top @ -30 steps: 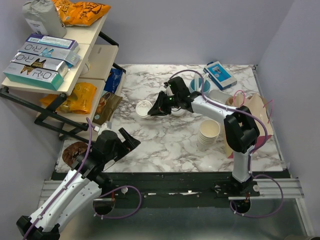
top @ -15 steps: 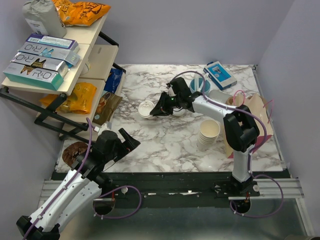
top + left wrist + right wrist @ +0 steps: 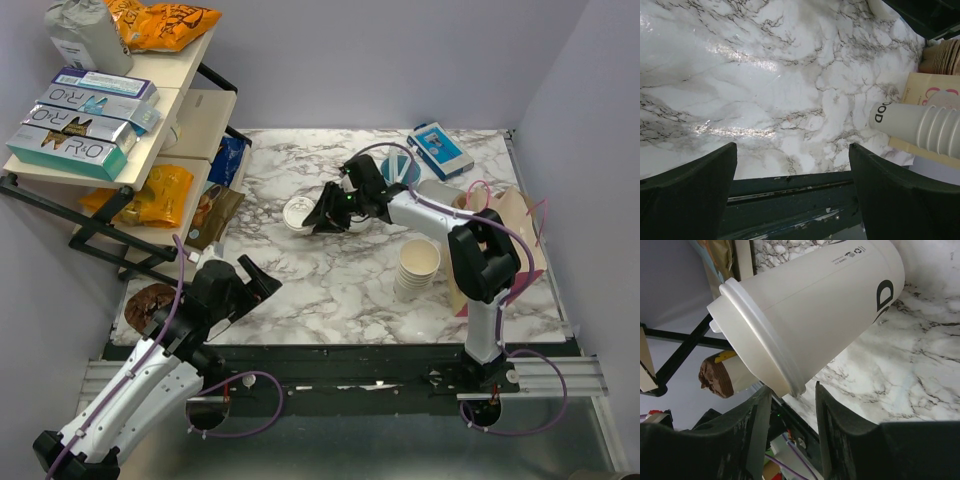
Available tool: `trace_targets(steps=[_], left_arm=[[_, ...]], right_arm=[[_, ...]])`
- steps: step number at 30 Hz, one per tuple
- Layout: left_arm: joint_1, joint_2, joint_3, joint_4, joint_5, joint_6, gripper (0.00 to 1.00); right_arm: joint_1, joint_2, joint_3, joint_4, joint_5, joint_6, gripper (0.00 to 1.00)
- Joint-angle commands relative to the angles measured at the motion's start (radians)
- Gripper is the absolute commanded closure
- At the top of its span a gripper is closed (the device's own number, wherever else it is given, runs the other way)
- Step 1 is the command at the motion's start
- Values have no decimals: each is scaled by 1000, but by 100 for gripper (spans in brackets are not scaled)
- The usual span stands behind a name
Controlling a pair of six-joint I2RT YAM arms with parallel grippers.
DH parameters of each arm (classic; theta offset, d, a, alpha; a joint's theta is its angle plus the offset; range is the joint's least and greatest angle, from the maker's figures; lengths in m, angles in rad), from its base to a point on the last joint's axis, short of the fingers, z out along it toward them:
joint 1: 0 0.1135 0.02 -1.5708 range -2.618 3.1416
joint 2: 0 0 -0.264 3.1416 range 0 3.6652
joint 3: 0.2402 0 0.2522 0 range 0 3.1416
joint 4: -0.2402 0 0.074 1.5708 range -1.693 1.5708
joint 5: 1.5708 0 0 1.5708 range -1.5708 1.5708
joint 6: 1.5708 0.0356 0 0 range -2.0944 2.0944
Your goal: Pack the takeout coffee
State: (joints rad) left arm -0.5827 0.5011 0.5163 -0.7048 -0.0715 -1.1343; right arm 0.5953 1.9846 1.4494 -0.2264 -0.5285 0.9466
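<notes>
**Right gripper part-open at the coffee, nothing held**

Right gripper (image 3: 793,399): jaws a narrow gap apart, nothing between them. Coffee (image 3: 815,315) stands upright on the table just ahead of the tips. The lid rim is right at them and I cannot tell if it touches. It is not clamped.

Handling, my guess:
- Light paper cup with a thin wall that dents under a hard squeeze.
- The fill is not visible, so treat it as full and keep it upright.
- The plastic lid is smooth and may pop off if pinched or lifted by.
- Take hold on the body, under the lid rim, jaws on opposite sides.
- The cup is broader than the present gap, so open wider first, then close gently.

Table (image 3: 300,290): glossy marble-look top, flat and hard. It is probably slick, so a nudge could slide the cup.

Behind the right gripper, beside its forearm: mug (image 3: 405,170), with a box (image 3: 440,148) past it. Cup stack (image 3: 418,265) sits by the elbow. Bag (image 3: 515,215) lies beyond that at the table edge and is likely where the coffee goes.

Left gripper (image 3: 792,150): wide open, empty, hovering over the near table edge, well apart from the coffee.

Rack (image 3: 185,65) with packets stands past the coffee, off the table. Plain walls close in around.
</notes>
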Motion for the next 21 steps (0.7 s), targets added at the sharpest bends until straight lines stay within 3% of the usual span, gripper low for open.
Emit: trace_targets(steps=[1, 11, 21], left_arm=[[1, 13, 22, 14, 24, -1, 1], [1, 13, 21, 28, 32, 5, 1], [1, 2, 42, 19, 22, 18, 1]], right_arm=[[-20, -21, -14, -4, 36, 15, 48], [-34, -59, 23, -45, 97, -38, 40], [-34, -305, 43, -159, 303, -306, 21]])
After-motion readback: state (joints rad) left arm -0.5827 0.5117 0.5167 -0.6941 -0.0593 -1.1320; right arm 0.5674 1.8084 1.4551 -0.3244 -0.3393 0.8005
